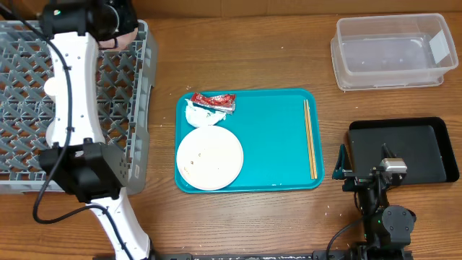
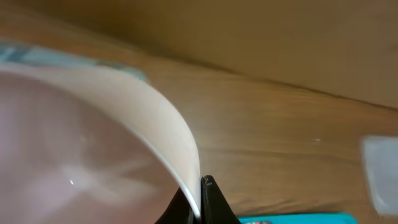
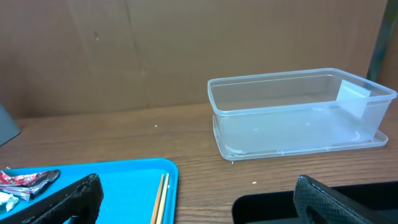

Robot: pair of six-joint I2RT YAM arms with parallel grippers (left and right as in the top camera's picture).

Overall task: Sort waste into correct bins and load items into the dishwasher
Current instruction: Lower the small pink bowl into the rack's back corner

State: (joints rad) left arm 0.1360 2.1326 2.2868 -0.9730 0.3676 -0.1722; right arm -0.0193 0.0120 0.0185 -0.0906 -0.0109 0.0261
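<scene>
My left jaws are clamped on the rim of the pale-pink dish (image 2: 93, 155), holding it over the far right corner of the grey dish rack (image 1: 22, 108). My right jaws are spread wide, just beside the black tray (image 1: 404, 148). The white plate (image 1: 209, 157), napkin (image 1: 198, 115) and sauce packet (image 1: 214, 102) lie on the teal tray (image 1: 274, 137).

Lab: wooden table (image 1: 253, 43), cardboard backdrop (image 3: 93, 50)
</scene>
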